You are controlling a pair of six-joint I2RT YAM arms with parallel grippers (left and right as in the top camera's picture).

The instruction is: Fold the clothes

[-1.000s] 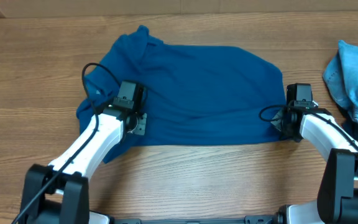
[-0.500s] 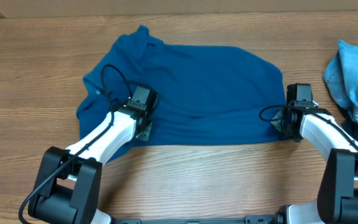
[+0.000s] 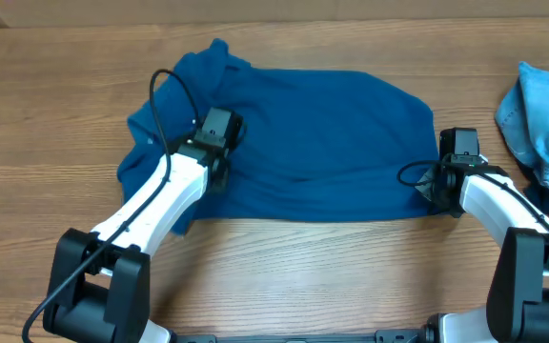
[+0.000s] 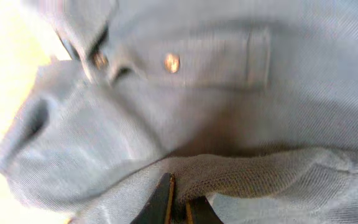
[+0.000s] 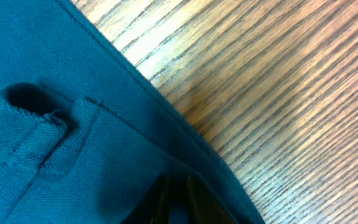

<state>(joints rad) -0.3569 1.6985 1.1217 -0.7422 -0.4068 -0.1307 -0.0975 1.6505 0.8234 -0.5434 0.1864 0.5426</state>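
The clothes in play are one deep-blue knit shirt (image 3: 322, 133), spread across the middle of the wooden table (image 3: 303, 276). My left gripper (image 3: 219, 171) sits on its left part, shut on a raised fold of the knit (image 4: 253, 171); the fingertips (image 4: 164, 202) pinch it at the bottom of the left wrist view. The buttoned placket (image 4: 171, 62) lies just beyond. At the shirt's right edge my right gripper (image 3: 437, 191) is slightly open on the hem (image 5: 185, 127), its fingers (image 5: 160, 199) half buried in blue fabric.
A crumpled light-blue denim garment (image 3: 541, 110) lies at the table's right edge, with something dark (image 3: 539, 202) below it beside the right arm. Bare wood (image 5: 278, 74) borders the shirt's hem on the right.
My left gripper moved right and then farther up over the shirt's left part, closing from open onto a fold of fabric. The right arm has not moved.
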